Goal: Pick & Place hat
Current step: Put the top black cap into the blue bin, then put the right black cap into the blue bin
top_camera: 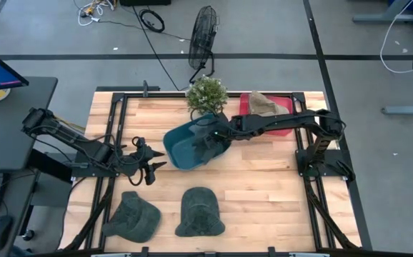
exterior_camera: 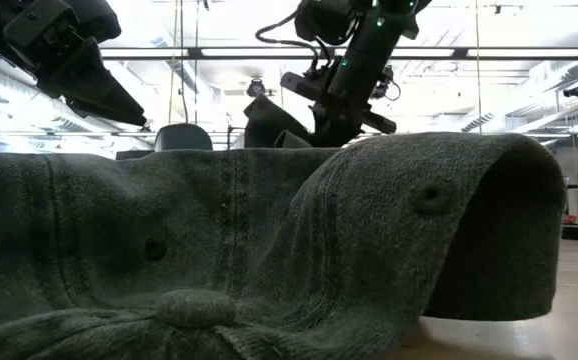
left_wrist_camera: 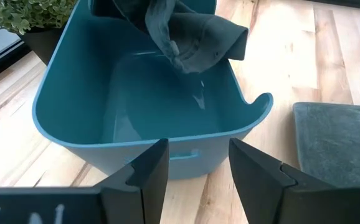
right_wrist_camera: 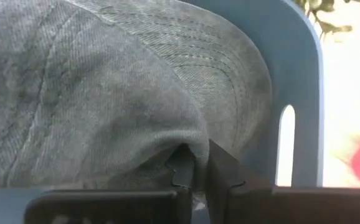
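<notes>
A dark grey-green hat (left_wrist_camera: 189, 31) hangs from my right gripper (right_wrist_camera: 198, 171) over the open teal bin (top_camera: 188, 150) in the middle of the table. That gripper is shut on its cloth. My left gripper (left_wrist_camera: 195, 168) is open just left of the bin, level with its near wall, and touches nothing. Two more grey-green hats (top_camera: 131, 215) (top_camera: 199, 212) lie flat on the table by the near edge. One of them (exterior_camera: 269, 250) fills the low view. My right gripper pinches a bunched fold of the hat's crown (right_wrist_camera: 167, 146) between its two fingers, coming from the table's right side and slanting down. The hat hangs below the fingers inside the bin's opening, clear of the bin's floor (left_wrist_camera: 161, 99), brim (left_wrist_camera: 223, 37) sticking out sideways.
A potted plant (top_camera: 206, 93) stands at the far edge behind the bin. Beside it, a red tray (top_camera: 286, 107) holds a tan hat (top_camera: 262, 103). Bare wood lies between the bin and the two hats near the front edge.
</notes>
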